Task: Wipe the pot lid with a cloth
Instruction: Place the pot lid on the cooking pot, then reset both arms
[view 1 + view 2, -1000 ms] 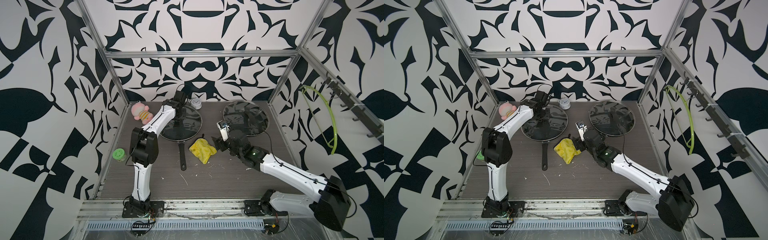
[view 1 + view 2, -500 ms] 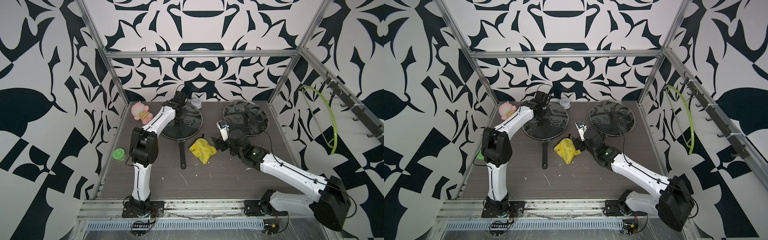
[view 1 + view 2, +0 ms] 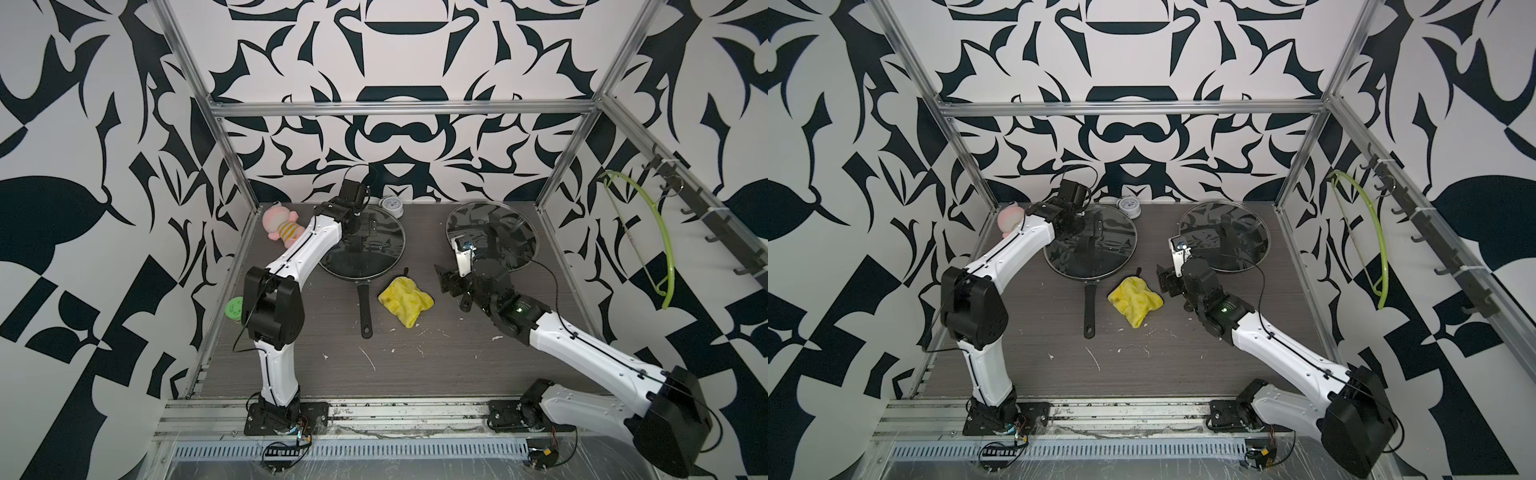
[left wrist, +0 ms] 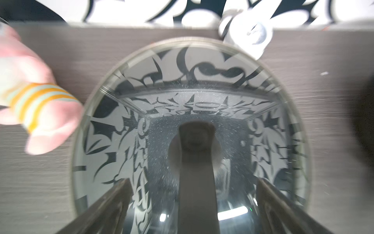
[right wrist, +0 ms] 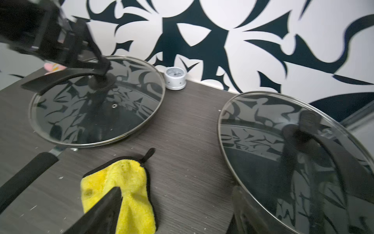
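Far left, a pink plush toy (image 3: 280, 222) is lying near the back corner of the table (image 3: 457, 361). Next along, the left gripper (image 4: 194, 182) is hovering over the left lid (image 3: 374, 253), which is sitting on a black-handled pan (image 3: 365, 307). Its 2 fingers (image 4: 113, 202) are standing spread wide, either side of the lid's handle (image 4: 196, 154) and clear of it. A small white clock (image 3: 392, 206) is sitting just behind that lid. In the middle, the yellow cloth (image 3: 405, 301) is lying crumpled on the table, between the pan's handle and the right gripper (image 3: 446, 280), with nothing gripping it. The right gripper's jaws are gaping too, empty, just beside the cloth. Behind it, the right lid (image 3: 511, 232) is resting on another pan.
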`<state>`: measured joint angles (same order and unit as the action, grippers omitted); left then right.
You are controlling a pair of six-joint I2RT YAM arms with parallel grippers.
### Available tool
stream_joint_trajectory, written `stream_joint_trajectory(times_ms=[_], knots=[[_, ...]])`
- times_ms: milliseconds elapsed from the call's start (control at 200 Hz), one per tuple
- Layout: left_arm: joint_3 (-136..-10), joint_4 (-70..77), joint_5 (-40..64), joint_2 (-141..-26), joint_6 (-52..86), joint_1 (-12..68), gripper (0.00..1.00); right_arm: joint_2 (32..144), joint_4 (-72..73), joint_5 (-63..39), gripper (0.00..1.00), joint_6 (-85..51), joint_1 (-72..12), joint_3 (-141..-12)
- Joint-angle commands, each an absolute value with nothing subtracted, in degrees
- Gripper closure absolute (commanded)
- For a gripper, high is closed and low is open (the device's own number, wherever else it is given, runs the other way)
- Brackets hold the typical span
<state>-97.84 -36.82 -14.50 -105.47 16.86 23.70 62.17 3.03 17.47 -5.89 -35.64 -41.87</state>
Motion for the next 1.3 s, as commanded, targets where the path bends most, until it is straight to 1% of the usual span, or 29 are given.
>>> stream_joint_trajectory(times_ms=[0,175,320,460,585,655,755,875,990,1115,1145,1225,1295], knots=[[-91.6,-30.8,-15.1,-96.3,15.6,23.8,0.01,59.0,7.8,23.2,0.11,-7.8,-32.5,-38.6],[-75.1,-21.6,-17.8,-82.5,14.0,23.6,0.01,53.0,11.9,29.4,0.11,-8.0,-27.6,-31.4],[-58.6,-9.2,-22.5,-71.4,12.2,22.9,0.01,49.5,16.1,31.9,0.1,-8.2,-23.2,-24.4],[-47.8,-2.5,-26.1,-64.3,10.7,21.9,0.01,50.2,21.5,33.5,0.1,-8.6,-20.5,-19.4],[-36.2,8.1,-24.0,-60.2,3.8,20.8,0.01,53.3,26.9,35.4,0.09,-7.0,-20.0,-16.5],[-29.9,13.7,-23.3,-58.8,3.3,19.6,0.01,53.9,28.8,36.1,0.09,-5.1,-19.8,-16.1],[-23.7,19.5,-18.7,-59.0,4.0,16.8,0.01,55.9,32.7,37.3,0.09,-3.1,-18.8,-15.0],[-21.4,23.2,-18.3,-60.9,1.8,15.1,0.01,60.3,35.8,36.4,0.08,-2.5,-16.9,-14.0],[-19.5,30.7,-13.2,-65.7,1.8,11.4,0.01,66.0,41.6,34.6,0.08,-2.9,-15.2,-12.6],[-19.1,39.3,-11.0,-72.5,1.5,8.5,0.01,71.4,46.6,32.7,0.07,-2.4,-14.5,-13.3],[-19.3,41.5,-10.2,-75.7,1.5,7.8,0.01,72.8,48.1,32.1,0.07,-2.2,-14.0,-13.6],[-21.7,40.7,-9.1,-78.4,-1.1,7.2,0.01,76.0,51.9,30.3,0.06,-0.5,-13.2,-14.4],[-21.6,45.7,-8.2,-81.8,-1.2,5.3,0.01,78.2,52.9,27.9,0.06,0.4,-12.4,-15.3]])
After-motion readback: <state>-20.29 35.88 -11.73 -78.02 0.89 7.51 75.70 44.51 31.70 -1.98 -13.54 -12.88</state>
